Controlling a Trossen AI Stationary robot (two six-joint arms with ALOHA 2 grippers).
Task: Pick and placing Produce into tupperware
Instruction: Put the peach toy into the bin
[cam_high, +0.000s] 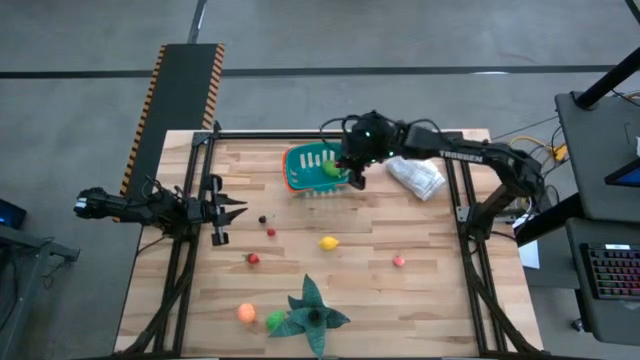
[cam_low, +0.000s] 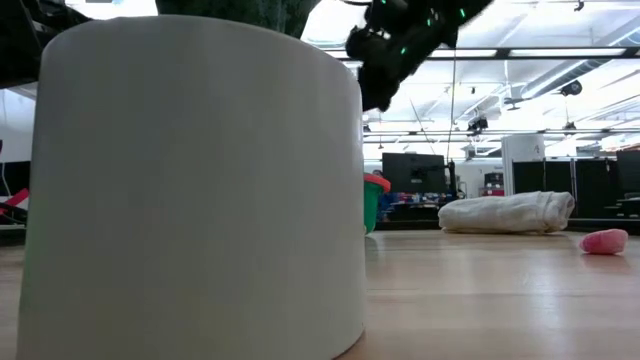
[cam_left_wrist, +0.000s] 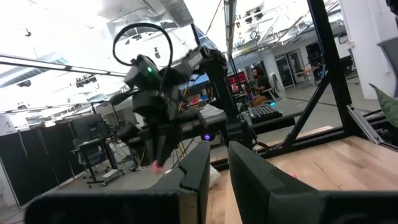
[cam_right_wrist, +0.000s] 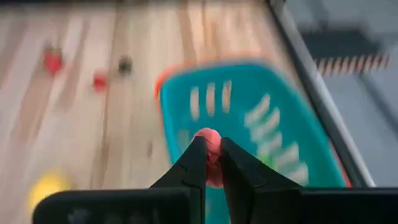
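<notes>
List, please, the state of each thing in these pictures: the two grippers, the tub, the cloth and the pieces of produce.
Right gripper: shut on a pink-red fruit, above the tub.
Left gripper: slightly open, empty, at the table's left edge.
Tub: upright, open, a green piece inside.
White cloth: folded, lying beside the tub.
Yellow fruit: loose on the table.
Pink piece: loose on the table.

White cylinder (cam_low: 190, 190) before teal tub (cam_low: 371, 205)

Grey concrete floor (cam_high: 90, 120) surrounding wood table (cam_high: 430, 300). Hazard-striped ramp (cam_high: 185, 95) lying at far left. Keyboard (cam_high: 612, 285) sitting on desk at right. Ceiling lights (cam_low: 560, 55) glowing; person (cam_left_wrist: 258, 84) sitting in bkgd.
</notes>
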